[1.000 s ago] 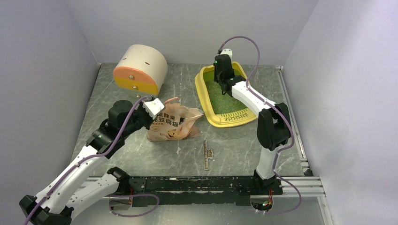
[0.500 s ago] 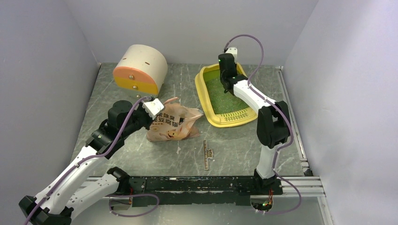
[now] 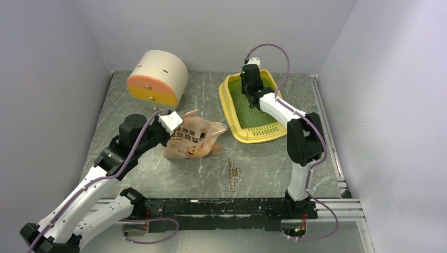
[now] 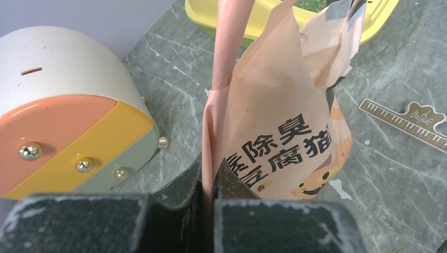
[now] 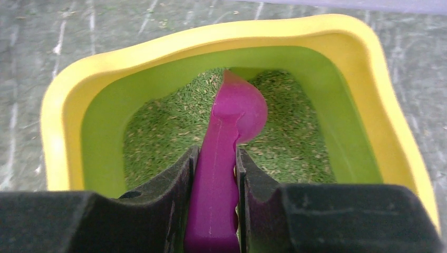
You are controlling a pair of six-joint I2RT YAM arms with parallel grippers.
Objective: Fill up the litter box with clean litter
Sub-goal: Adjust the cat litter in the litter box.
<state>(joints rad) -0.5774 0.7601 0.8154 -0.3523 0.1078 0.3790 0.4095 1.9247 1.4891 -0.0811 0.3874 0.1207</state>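
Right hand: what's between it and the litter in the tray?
A magenta plastic scoop: the right hand grips its handle, its bowl over the greenish litter granules in the yellow plastic litter box. Seen in the right wrist view.

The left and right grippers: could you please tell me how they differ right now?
The left gripper is shut on the pink litter bag's thin edge; the right gripper clamps the magenta scoop's thicker handle. The left gripper is over the table; the right gripper is above the litter box, scoop bowl over the clean litter. Both hold something.
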